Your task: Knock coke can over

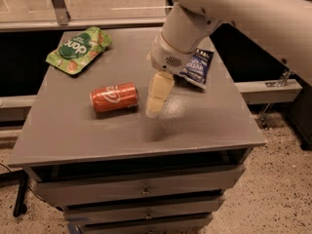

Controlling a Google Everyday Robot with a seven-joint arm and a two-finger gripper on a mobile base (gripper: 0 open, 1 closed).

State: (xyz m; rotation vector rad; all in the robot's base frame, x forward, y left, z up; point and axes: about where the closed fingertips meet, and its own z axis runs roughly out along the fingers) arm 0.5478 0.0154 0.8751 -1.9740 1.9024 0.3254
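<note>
Far left, rear of the grey cabinet top point(204, 123): a green snack bag point(78, 50) lies flat near the back-left corner.

Left of centre: the coke can point(113, 97) lies on its side on the top, long axis running left to right, white script facing up. It is well apart from the green bag and stands clear of the front edge.

Centre: the gripper point(156, 99) hangs just beside the can's right end, cream-coloured, pointing down and tilted slightly to the left, its tip raised clear of the surface. Contact with the can cannot be confirmed; a narrow gap seems to show. It holds nothing. Whether the gripper is released or clenched cannot be told from this view.

Right of centre: a dark blue chip bag point(197, 67) lies behind the gripper, partly covered by the wrist.

Upper right: the white arm point(243, 9) enters from the right edge and bends down to the wrist.

Below: drawers point(146, 191) front the cabinet.
</note>
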